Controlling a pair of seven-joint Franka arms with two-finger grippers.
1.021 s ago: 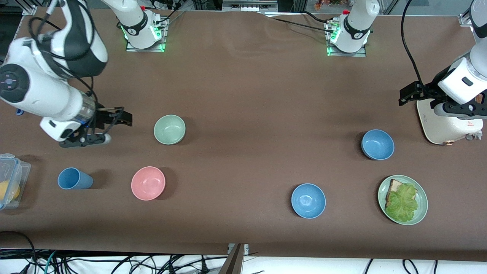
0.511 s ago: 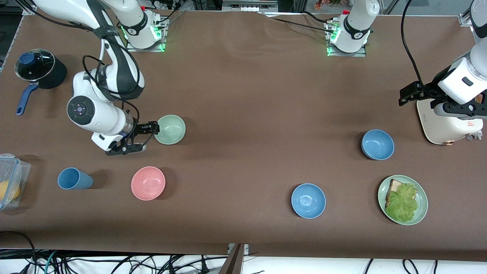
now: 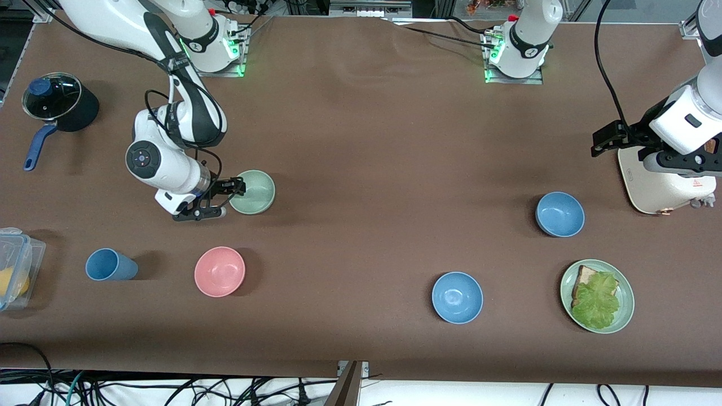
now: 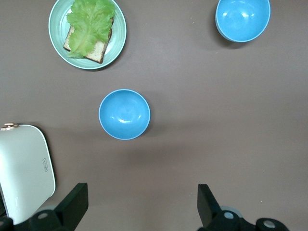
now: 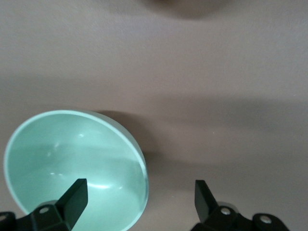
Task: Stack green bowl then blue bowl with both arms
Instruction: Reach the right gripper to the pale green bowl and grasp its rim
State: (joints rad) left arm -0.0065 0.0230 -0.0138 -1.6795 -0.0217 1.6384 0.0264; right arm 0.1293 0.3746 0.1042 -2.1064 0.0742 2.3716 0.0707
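Here the brown worktop (image 3: 361,141) carries, in order from the right arm's end to the left arm's end, a black lidded pot (image 3: 56,104), a clear plastic box (image 3: 17,268), a blue cup (image 3: 110,265), a pink bowl (image 3: 219,271), the green bowl (image 3: 254,192), a brighter blue bowl (image 3: 457,297), the blue bowl (image 3: 559,213), a green plate with a lettuce sandwich (image 3: 597,296) and a white appliance (image 3: 657,186).

The green bowl is small, round, pale sage and matte. It stands upright with its mouth facing up and, being round, has no long axis. It lies farther from the front camera than the pink bowl, toward the right arm's end of the worktop.

The right end effector (image 3: 223,197) is low at the green bowl's rim, on the side toward the right arm's end. Its fingers (image 5: 72,197) are spread apart and grasp nothing; in the right wrist view one finger stands over the bowl's inside and the other outside the rim over the worktop.

The blue bowl is small, round and plain, a duller, greyer blue in the front view. It also sits upright, mouth up, near the white appliance and farther from the front camera than the brighter blue bowl and the plate.

The left end effector (image 4: 139,204) waits high over the worktop beside the appliance, fingers spread wide and empty, above the blue bowl's area.
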